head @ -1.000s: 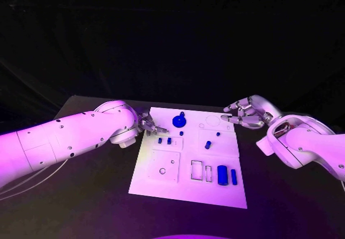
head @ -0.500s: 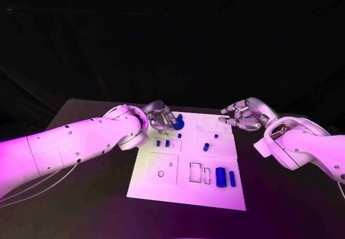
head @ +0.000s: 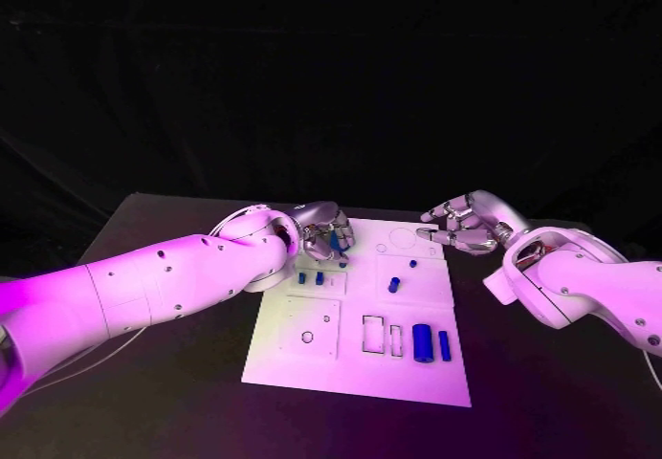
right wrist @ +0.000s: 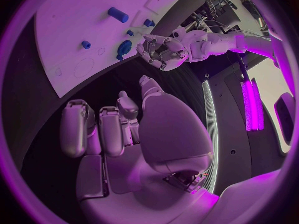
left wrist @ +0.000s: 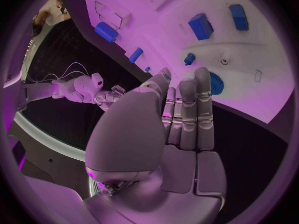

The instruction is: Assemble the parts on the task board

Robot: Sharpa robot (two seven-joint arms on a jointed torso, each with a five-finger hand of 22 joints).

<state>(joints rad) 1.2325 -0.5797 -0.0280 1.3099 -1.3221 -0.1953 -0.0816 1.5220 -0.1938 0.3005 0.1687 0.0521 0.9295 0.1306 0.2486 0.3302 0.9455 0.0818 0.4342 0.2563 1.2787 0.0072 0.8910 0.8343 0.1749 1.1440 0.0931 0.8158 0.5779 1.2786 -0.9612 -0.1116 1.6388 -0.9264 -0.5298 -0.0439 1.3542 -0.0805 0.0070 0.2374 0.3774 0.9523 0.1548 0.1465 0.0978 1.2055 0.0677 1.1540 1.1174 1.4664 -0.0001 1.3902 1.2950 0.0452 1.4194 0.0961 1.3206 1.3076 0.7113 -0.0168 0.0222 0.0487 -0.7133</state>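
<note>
The white task board (head: 312, 359) lies in the middle of the black table. A blue gear (left wrist: 217, 83) sits near its far edge, partly hidden behind my left hand (head: 324, 229), which hovers just over it with straight fingers (left wrist: 187, 109) held side by side and nothing in them. Small blue pegs (head: 311, 278), a short cylinder (head: 395, 283), and a thick cylinder (head: 424, 341) with a bar (head: 444, 344) beside it rest on the board. My right hand (head: 462, 222) hangs off the board's far right corner, with loosely bent fingers (right wrist: 74, 127) and nothing in them.
Bare black table (head: 165, 382) surrounds the board on the left, front and right. Empty outlined recesses (head: 375, 330) mark the board's near half. My left forearm (head: 165, 287) stretches across the table's left side up to the board's far left corner.
My left hand has swung from the board's far left edge rightward to above the blue gear. The right hand has barely moved.
</note>
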